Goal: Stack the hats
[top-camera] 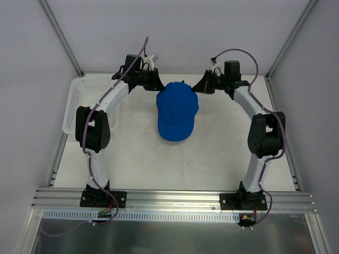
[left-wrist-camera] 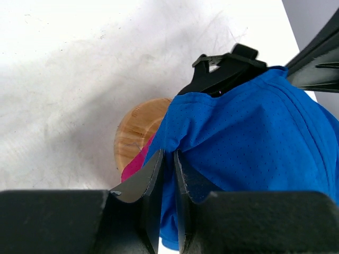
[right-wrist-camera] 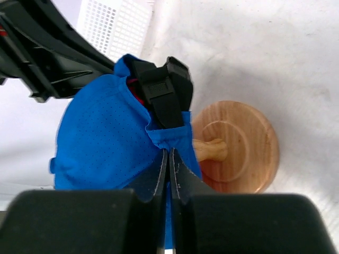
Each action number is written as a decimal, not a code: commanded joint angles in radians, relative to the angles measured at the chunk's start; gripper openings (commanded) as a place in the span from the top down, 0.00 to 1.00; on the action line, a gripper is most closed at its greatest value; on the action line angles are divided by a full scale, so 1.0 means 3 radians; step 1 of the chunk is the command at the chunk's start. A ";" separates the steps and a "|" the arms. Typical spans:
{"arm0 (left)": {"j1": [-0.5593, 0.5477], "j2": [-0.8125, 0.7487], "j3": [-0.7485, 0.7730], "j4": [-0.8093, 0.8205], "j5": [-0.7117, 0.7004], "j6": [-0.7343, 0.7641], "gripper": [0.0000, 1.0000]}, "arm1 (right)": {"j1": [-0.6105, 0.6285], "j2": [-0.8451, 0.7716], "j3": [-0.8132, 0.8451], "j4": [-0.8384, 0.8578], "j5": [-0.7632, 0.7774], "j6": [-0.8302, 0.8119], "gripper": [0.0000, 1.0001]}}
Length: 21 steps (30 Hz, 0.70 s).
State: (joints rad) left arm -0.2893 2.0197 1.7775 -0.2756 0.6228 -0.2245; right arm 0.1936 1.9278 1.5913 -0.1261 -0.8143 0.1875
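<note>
Table (top-camera: 212,159): white surface beneath both pincers.

White basket (top-camera: 74,108): outboard of the left gripper (top-camera: 155,84), well apart from it, not engaged.

Blue hat (top-camera: 177,111): spans the gap between the left gripper and the right gripper (top-camera: 199,87). Brim points away from both sets of fingertips, back toward the arm bases. Rear rim lies at the pincers.

Left gripper: fingers drawn almost together, pinching a fold of blue fabric at the rear rim. Right gripper: same condition, fingers nipped on blue fabric just short of the closure.

Wooden disc (right-wrist-camera: 249,148): flat on the table, below and just beyond the right fingertips; also seen below the left fingertips. Peg (right-wrist-camera: 209,150): runs from the disc's centre in under the blue fabric.

Pink hat (left-wrist-camera: 139,163): only a sliver showing, tucked under the blue hat just beside the left fingertips, over the disc.

Black strap (right-wrist-camera: 164,95): directly ahead of the right fingertips, at the hat's back opening.

Step in hand, as judged: settling the blue hat over the pink one on the stand (seating of the crown not verifiable, hidden by fabric).

Next move, as judged: calls for an even lowering by both pincers, then a release on each side and a withdrawal outward, without dragging the rim off the pink hat.
</note>
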 commanded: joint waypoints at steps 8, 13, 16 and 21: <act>-0.0073 -0.0055 -0.0121 0.0003 -0.0199 0.0078 0.98 | 0.0030 0.0313 0.0233 -0.0127 0.0280 -0.0349 1.00; -0.0079 -0.0085 -0.0213 0.0014 -0.0286 0.0063 1.00 | 0.0040 0.0354 0.0279 -0.0127 0.0306 -0.0374 1.00; -0.0079 -0.0146 -0.0213 0.0014 -0.0291 0.0078 0.95 | 0.0040 0.0334 0.0289 -0.0122 0.0291 -0.0374 0.96; -0.0038 -0.0300 -0.0162 0.0009 -0.0235 0.0119 0.61 | 0.0025 0.0191 0.0244 -0.0127 0.0265 -0.0390 0.80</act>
State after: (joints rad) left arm -0.3016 2.0182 1.7290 -0.2707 0.5579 -0.2104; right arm 0.2020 2.0228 1.6405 -0.1486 -0.7586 0.1055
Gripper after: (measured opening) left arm 0.331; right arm 0.176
